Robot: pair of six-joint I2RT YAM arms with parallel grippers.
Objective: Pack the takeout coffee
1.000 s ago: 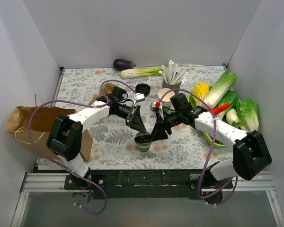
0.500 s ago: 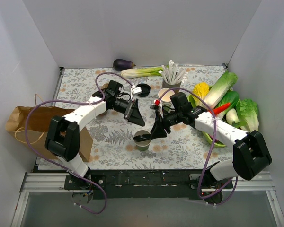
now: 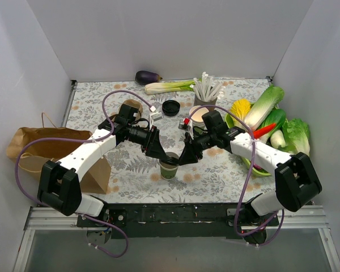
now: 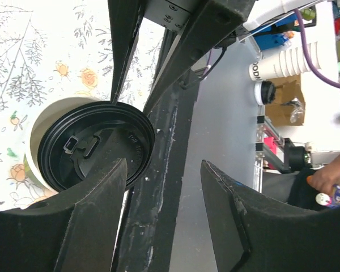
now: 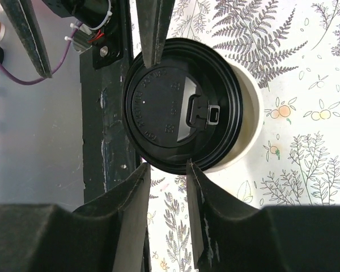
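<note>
Both grippers flanked your takeout coffee (image 3: 169, 166), left gripper (image 4: 163, 170) spread wide, right gripper (image 5: 167, 167) narrowly parted at its black lid (image 5: 178, 105); one sideways nudge from you could have toppled it

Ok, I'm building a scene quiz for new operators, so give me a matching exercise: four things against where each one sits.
Things:
1. takeout coffee
2. paper bag
3. eggplant
4. lettuce

Places:
A. far right
B. far back
C. centre
D. far left

Pairs: 1-C, 2-D, 3-B, 4-A
</note>
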